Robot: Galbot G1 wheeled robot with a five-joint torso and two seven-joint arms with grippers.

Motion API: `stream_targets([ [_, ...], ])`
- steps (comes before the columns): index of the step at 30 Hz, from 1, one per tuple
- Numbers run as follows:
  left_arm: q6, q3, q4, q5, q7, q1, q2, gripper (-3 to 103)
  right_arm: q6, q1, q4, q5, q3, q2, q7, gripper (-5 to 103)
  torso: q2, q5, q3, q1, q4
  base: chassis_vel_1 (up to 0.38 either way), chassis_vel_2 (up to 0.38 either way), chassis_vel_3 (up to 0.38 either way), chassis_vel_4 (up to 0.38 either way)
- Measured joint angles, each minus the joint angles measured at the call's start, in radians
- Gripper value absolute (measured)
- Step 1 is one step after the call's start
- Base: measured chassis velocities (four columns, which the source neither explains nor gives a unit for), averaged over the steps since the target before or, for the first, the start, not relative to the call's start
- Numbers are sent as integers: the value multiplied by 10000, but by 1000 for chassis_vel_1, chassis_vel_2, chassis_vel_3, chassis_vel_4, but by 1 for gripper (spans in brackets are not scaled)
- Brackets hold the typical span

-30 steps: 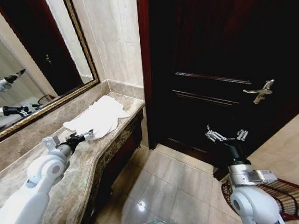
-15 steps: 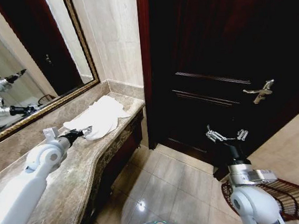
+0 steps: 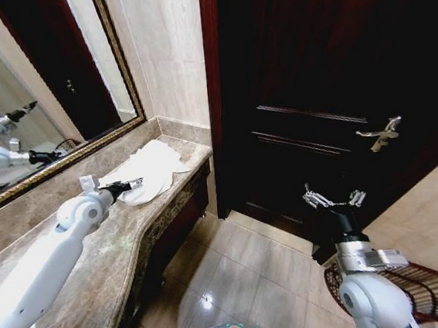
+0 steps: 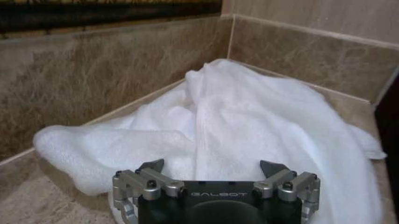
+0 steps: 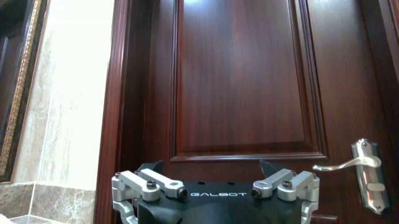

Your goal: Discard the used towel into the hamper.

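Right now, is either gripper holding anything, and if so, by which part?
Nothing is held. The left gripper is open just short of the towel on the counter; the right gripper is open and empty near the door.

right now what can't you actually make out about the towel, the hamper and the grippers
- Hamper, head view: the right arm covers its left part, so only part of its inside can be seen.
- Towel, left wrist view: the left gripper body covers its near edge; contact cannot be judged.
- Left gripper, head view: fingertips too small to tell if they touch the towel.
- Right gripper, right wrist view: lower body cut off by the frame edge.
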State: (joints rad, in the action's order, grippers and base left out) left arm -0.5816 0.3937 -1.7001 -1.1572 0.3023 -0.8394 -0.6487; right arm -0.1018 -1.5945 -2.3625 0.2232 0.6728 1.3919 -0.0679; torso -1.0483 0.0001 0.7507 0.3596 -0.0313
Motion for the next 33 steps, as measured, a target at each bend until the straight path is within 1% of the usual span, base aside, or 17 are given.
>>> stream_targets([
  [5, -14, -489, 764, 152, -5, 717, -319, 100, 12, -43, -30, 17, 70, -37, -22, 100, 0, 0, 0, 0, 3, 0, 0, 0, 0],
  [7, -13, -517, 816, 178, -28, 749, -325, 100, 15, -44, -35, 20, 74, -38, -23, 100, 0, 0, 0, 0, 3, 0, 0, 0, 0],
  [9, -6, -651, 1053, 302, -159, 886, -343, 100, 37, -32, -52, 67, 130, -41, -41, 100, 0, 2, -1, -1, 2, 0, 0, 0, 0],
  [13, 12, -733, 1165, 513, -426, 907, -321, 101, 43, -27, -51, 85, 162, -62, -61, 100, -1, 5, -2, -2, -2, 0, 0, 0, 0],
  [15, 44, -778, 1192, 718, -563, 907, -317, 93, 44, -25, -47, 86, 162, -59, -67, 100, -1, 4, -2, -2, -3, 0, 0, 0, 0],
  [17, 55, -787, 1194, 757, -587, 908, -316, 93, 44, -24, -46, 86, 160, -53, -68, 100, -1, 2, -2, -2, -3, 0, 0, 0, 0],
  [19, 114, -814, 1191, 862, -693, 906, -318, 85, 45, -26, -37, 83, 134, -21, -69, 100, -2, 1, -2, -2, -1, 0, 0, 0, 0],
  [20, 114, -814, 1191, 862, -693, 906, -318, 85, 45, -26, -37, 83, 134, -21, -69, 100, -2, 1, -2, -2, -1, 0, 0, 0, 0],
  [23, 211, -809, 1174, 960, -835, 866, -302, 68, 45, -30, -32, 80, 111, -15, -69, 100, -1, -2, -1, -2, 2, 0, 0, 0, 0],
  [24, 211, -809, 1174, 960, -835, 866, -302, 68, 45, -30, -32, 80, 111, -15, -69, 100, -1, -2, -1, -2, 2, 0, 0, 0, 0],
  [26, 225, -772, 1146, 962, -865, 827, -251, 57, 46, -7, -18, 81, 108, -47, -69, 100, -1, -4, 0, -1, 3, 0, 0, 0, 0],
  [27, 225, -772, 1146, 962, -865, 827, -251, 57, 46, -7, -18, 81, 108, -47, -69, 100, -1, -4, 0, -1, 3, 0, 0, 0, 0],
  [30, 228, -727, 1110, 962, -929, 781, -162, 42, 54, 33, -2, 84, 87, -66, -69, 100, -1, -5, 0, 0, 3, 0, 0, 0, 0],
  [31, 228, -727, 1110, 962, -929, 781, -162, 42, 54, 33, -2, 84, 87, -66, -69, 100, -1, -5, 0, 0, 3, 0, 0, 0, 0],
  [33, 254, -669, 1056, 962, -976, 717, -117, 30, 63, 42, 2, 85, 57, -66, -69, 100, -1, -5, 1, 0, 2, 0, 0, 0, 0],
])
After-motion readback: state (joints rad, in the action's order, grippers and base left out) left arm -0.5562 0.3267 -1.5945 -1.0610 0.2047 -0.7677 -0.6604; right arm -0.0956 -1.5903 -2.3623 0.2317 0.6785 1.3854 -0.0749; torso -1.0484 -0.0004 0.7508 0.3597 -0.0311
